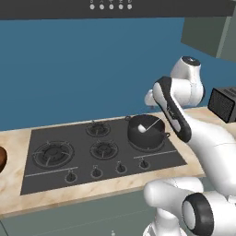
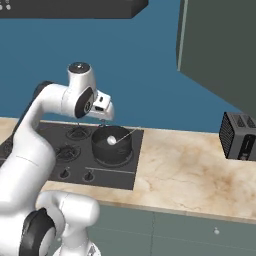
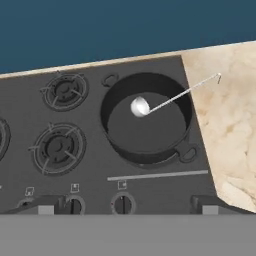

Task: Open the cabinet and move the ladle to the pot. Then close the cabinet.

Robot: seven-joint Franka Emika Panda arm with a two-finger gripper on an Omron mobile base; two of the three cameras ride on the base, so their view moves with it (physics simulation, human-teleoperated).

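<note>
- The two dark finger tips [image 3: 45,206] of the white arm's gripper [image 3: 125,206] stand spread wide apart with nothing between them, hanging above the round, near-black, low-walled pot [image 3: 146,120].
- The small whitish ladle [image 3: 140,106] lies inside that pot: its ball-like bowl rests on the pot floor, and its thin light handle leans up over the rim toward the marbled beige counter [image 3: 230,115]. I'd judge the handle rests on the rim simply because the ladle is longer than the pot is wide.
- With the jaws empty and the ladle settled, the drop looks done; what remains, by my reading, is shutting the cabinet.
- The pot sits on the corner burner of the black gas hob [image 1: 55,173], the corner nearest the counter, so the hand hovers over that edge of the hob.
- Up and to the counter side of the pot hangs the large grey-green wall cabinet [image 2: 220,50]; whether its door is open I cannot tell for certain from here.
- Beyond the pot along the counter stands a boxy dark slotted toaster [image 2: 239,136], well apart from the pot.
- Counting: one pot, one ladle, one toaster, one gripper with two tips; three bare burners beside the pot's own, and a row of knobs along the hob's front edge.
</note>
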